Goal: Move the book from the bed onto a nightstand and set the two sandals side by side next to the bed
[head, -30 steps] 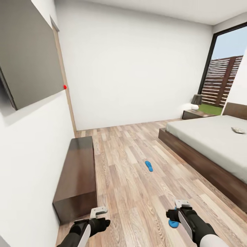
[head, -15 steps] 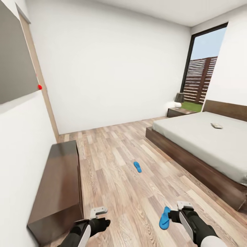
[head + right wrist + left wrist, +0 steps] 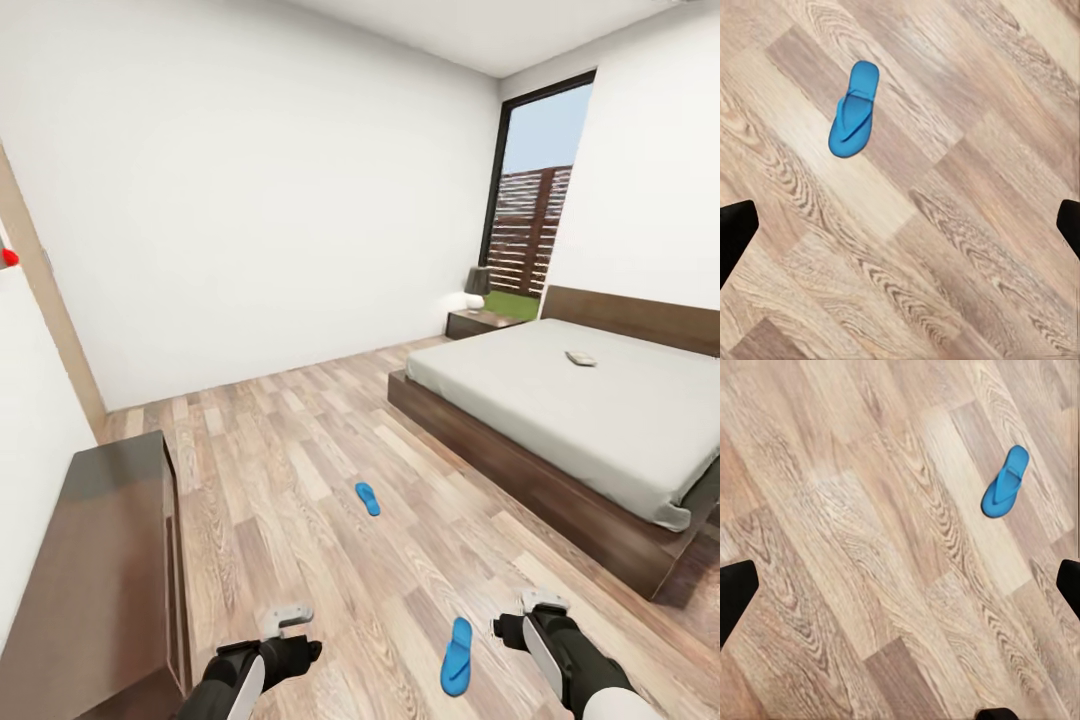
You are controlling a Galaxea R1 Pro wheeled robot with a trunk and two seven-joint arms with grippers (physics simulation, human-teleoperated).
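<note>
At the lower left of the head view your left gripper [image 3: 287, 618] hangs over bare wood floor [image 3: 300, 470] with nothing in it; its wrist camera shows the dark fingertips at the frame's edges, spread wide. Just below centre lies the far sandal [image 3: 368, 498], a flat bright-blue flip-flop with a thin strap, alone on the planks and well apart from the bed frame. Lower and right of centre, the near sandal [image 3: 457, 655] lies just beside your right gripper [image 3: 545, 604] — that one is also spread and carrying nothing.

Expect both sandals to be light, thin and bendy; they may flex or slide on the smooth planks. I'd pinch across the sole's edge near the middle, or take the strap where it rises — though the strap looks a thin target.

At the right, the bed [image 3: 520, 450] has a dark frame and pale mattress; the book [image 3: 581, 357] is a small pale shape on it, too small to read. It should be light and stiff; grip it across one edge. The nightstand [image 3: 478, 322] sits beyond the bed's far corner, below the window.
</note>
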